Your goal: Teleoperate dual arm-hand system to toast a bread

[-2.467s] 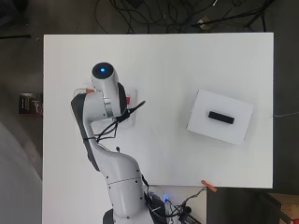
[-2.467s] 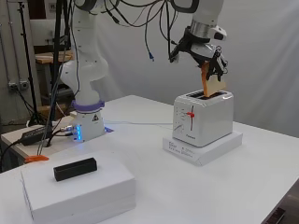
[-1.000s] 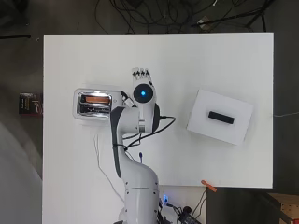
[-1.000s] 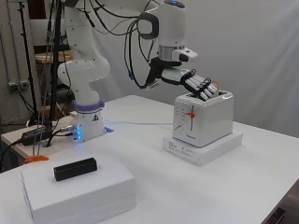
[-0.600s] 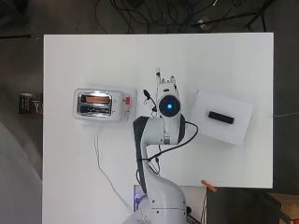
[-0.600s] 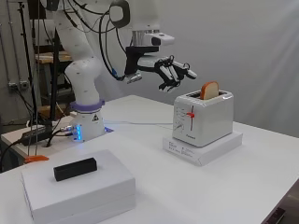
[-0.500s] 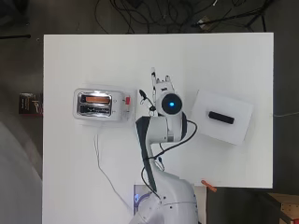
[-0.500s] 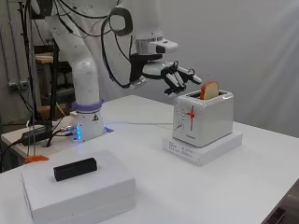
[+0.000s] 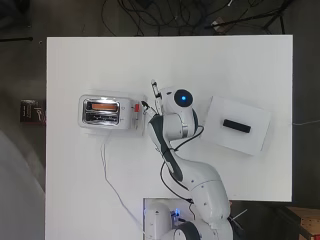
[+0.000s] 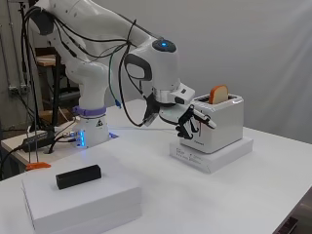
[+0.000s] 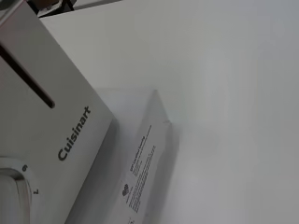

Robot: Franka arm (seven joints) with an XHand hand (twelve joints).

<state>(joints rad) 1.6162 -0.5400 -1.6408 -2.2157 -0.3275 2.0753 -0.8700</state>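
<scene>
A slice of bread [image 10: 219,93] stands upright in the far slot of a white two-slot toaster [image 10: 217,123], its browned top edge poking above the casing at the right of centre in the side view. From overhead the slice shows as an orange strip [image 9: 102,106] in the upper of the two slots, at the left of centre of the frame, while the lower slot is dark. The toaster [image 9: 108,111] sits on a flat white box [image 10: 212,152] that raises it off the white table [image 10: 263,195]; in the wrist view the toaster's front panel [image 11: 42,140] fills the left side, with the edge of the box [image 11: 147,163] beneath it.

Just beside the toaster's front end, the black and white hand [image 10: 192,119] hangs at the level of the panel with its fingers partly curled and holding nothing; one finger [image 10: 207,121] sticks out straight toward the panel, though contact cannot be made out. Overhead, the fingers [image 9: 154,90] appear just right of the toaster's red-marked end. The white arm [image 10: 97,44] arches in from the left of the side view.

A thin white cord [image 9: 107,170] trails from the toaster down the overhead frame. Well apart, in the lower left of the side view, a small black block [image 10: 78,176] lies on a larger white box [image 10: 80,202]; overhead, this pair sits at the right of the table.
</scene>
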